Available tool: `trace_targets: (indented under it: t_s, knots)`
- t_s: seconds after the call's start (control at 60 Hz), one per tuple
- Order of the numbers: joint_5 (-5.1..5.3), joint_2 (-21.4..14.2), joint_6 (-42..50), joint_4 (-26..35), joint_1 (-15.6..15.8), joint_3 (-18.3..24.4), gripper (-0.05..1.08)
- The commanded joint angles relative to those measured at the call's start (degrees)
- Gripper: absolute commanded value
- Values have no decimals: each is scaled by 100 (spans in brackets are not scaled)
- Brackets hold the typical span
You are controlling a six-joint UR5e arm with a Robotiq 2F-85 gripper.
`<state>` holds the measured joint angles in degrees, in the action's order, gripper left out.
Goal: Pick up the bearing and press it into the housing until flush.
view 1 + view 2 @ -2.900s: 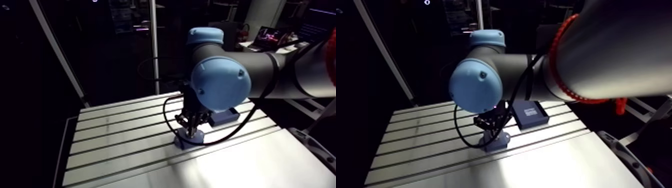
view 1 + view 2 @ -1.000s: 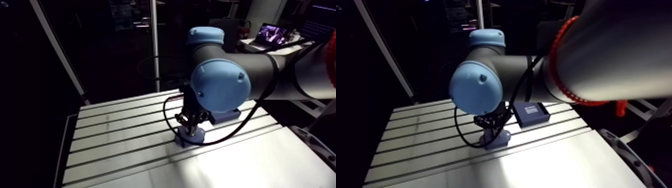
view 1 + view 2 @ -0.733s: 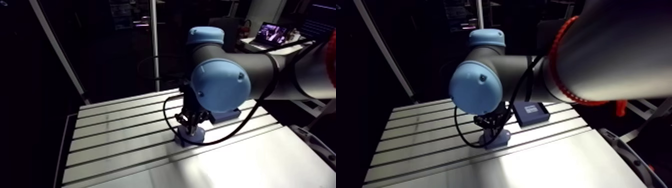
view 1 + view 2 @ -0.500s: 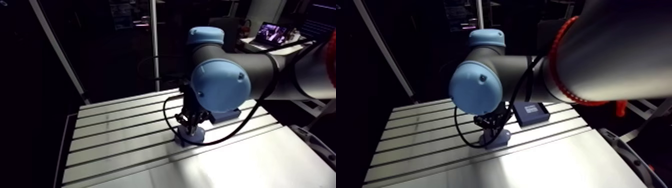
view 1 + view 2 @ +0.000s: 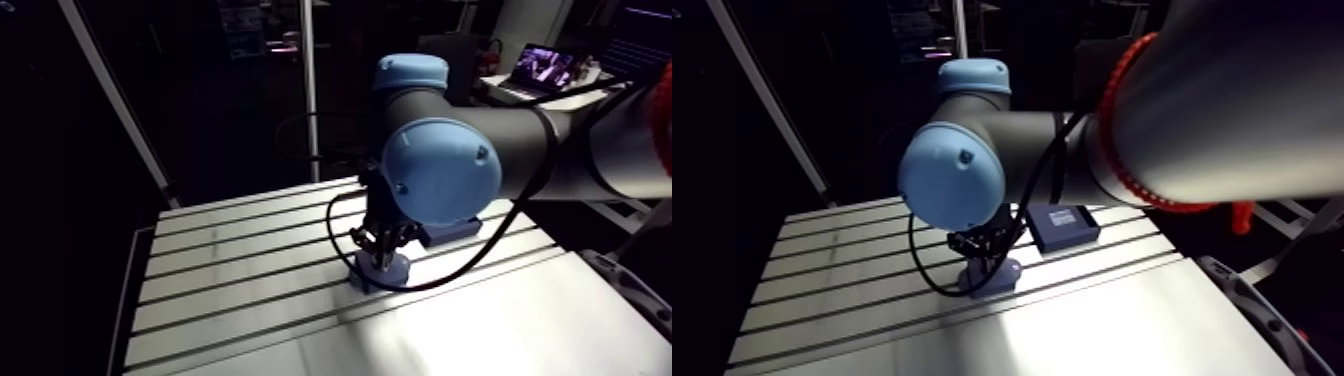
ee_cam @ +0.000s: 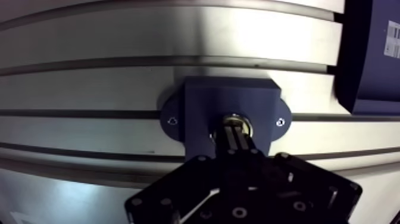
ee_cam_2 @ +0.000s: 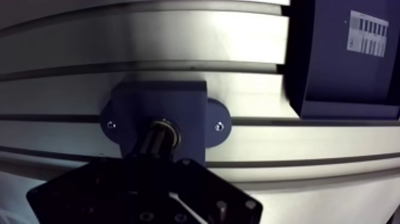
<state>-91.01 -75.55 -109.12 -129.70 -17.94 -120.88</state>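
A dark blue housing (image 6: 229, 98) with two flanged ears sits on the slotted table (image 6: 89, 83). A metallic bearing (image 6: 238, 123) shows as a bright ring in the housing's central bore. My gripper (image 6: 236, 134) comes straight down over it, its two fingers shut together with their tips on the bearing. The fingers hide most of the bearing, so how deep it sits I cannot tell. In the arm view the gripper (image 5: 378, 260) stands on the housing (image 5: 390, 272) near the middle of the table.
A dark blue tray (image 7: 342, 59) with a white label lies beside the housing, a short gap away, seen also in the arm view as the tray (image 5: 1064, 228). T-slots run across the table under the housing. A smooth plate (image 5: 480, 330) covers the near side.
The gripper stays on the housing throughout. Only the arm view has shifted slightly since the earliest frames; nothing was let go or taken hold of.
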Motion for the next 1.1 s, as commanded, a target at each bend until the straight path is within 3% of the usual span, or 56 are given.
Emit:
trace_targets:
  t_s: [0.017,1.1]
  knots:
    - [0,19,0,-8,0,-2,98]
    - [0,27,-9,-16,9,-11,98]
